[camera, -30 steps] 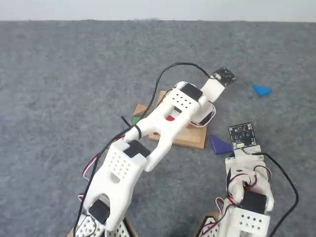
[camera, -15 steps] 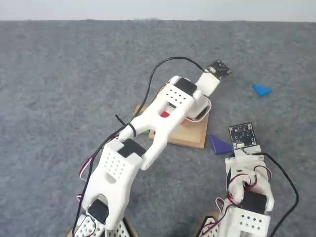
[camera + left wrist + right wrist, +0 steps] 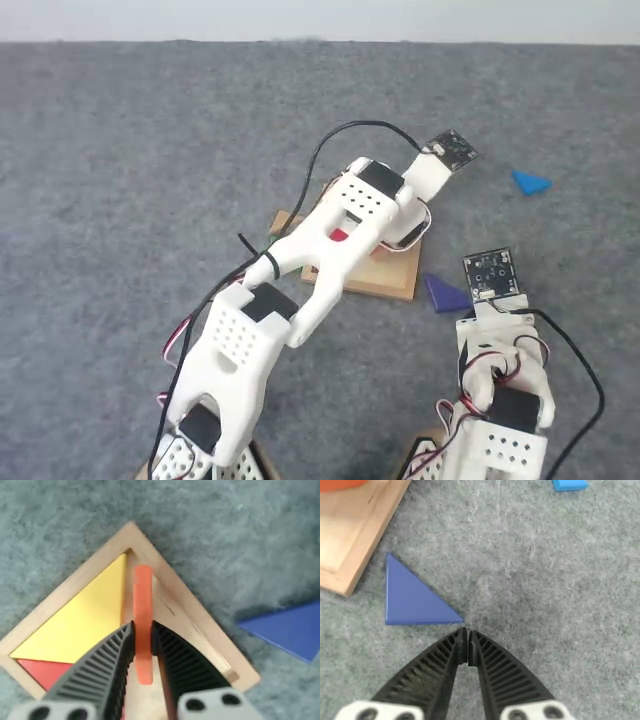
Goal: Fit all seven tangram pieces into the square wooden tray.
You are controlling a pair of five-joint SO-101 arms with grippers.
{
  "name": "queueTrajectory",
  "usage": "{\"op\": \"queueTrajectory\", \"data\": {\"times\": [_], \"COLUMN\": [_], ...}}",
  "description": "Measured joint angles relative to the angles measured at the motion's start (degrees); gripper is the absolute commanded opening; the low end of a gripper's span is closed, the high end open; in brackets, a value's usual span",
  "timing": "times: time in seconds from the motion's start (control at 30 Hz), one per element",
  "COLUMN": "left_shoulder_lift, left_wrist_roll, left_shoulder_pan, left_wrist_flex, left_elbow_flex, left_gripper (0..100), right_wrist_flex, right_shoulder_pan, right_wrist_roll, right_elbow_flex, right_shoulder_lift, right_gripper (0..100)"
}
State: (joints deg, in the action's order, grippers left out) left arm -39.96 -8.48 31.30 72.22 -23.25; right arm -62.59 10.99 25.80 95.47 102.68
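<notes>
Tray, square and wooden, lies flat on the grey bench, near the middle of the high view. The left arm extends over it and covers most of its interior from above.

Contents of the tray, per the left wrist view:
- A yellow triangle lies flat, with one point in a tray corner.
- A red piece lies flat, touching one of the yellow triangle's short edges.
- The wooden floor beside the yellow triangle is bare.

The left hand is closed on an orange piece. The piece stands on edge between the two ribbed fingers, over the bare strip next to the yellow triangle, with its far end near the tray corner. Whether it touches the tray floor cannot be determined.

Pieces outside the tray:
- A dark blue triangle lies flat on the bench just beside the tray's edge, apart from it.
- A light blue triangle lies farther out, well apart from the tray.

The right arm sits at the near right of the bench. The right hand is closed with nothing between its fingers. Its tips are low over the bench, just beside one sharp corner of the dark blue triangle.
</notes>
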Motion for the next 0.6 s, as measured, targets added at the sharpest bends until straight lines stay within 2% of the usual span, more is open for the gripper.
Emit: {"op": "queueTrajectory", "data": {"times": [0.23, 0.6], "left_shoulder_lift": [0.0, 0.0], "left_wrist_roll": [-1.7, -4.0], "left_shoulder_pan": [1.5, -2.9], "left_wrist_flex": [2.4, 2.4], "left_elbow_flex": [0.0, 0.0], "left_gripper": [4, 4], "right_wrist_flex": [0.0, 0.0], "right_shoulder_pan": [0.0, 0.0], "right_wrist_roll": [0.0, 0.0], "right_elbow_flex": [0.0, 0.0], "right_shoulder_lift": [0.0, 0.0], "right_gripper": [0.8, 0.8]}}
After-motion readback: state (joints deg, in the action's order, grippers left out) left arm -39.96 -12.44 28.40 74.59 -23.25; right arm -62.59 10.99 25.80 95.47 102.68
